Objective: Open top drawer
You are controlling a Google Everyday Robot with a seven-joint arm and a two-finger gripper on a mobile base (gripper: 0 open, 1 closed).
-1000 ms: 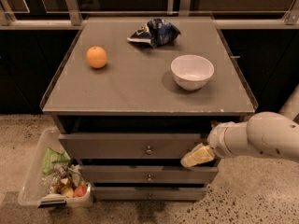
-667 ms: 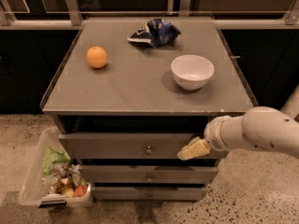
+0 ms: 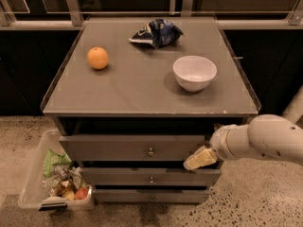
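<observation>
The top drawer [image 3: 113, 147] is the widest grey-brown front under the tabletop, with a small round metal knob [image 3: 150, 152] at its centre. It stands slightly out from the cabinet, with a dark gap above it. My gripper [image 3: 199, 159] comes in from the right on a white arm [image 3: 265, 138]. Its pale tip is in front of the drawer's right end, to the right of the knob and a little below it. It is apart from the knob.
Two narrower drawers [image 3: 150, 178] sit below. On the tabletop [image 3: 132, 89] are an orange [image 3: 98, 58], a white bowl [image 3: 194, 73] and a blue chip bag [image 3: 156, 32]. A clear bin of mixed scraps [image 3: 56, 179] stands on the floor at the left.
My gripper has barely moved. Nothing else has moved.
</observation>
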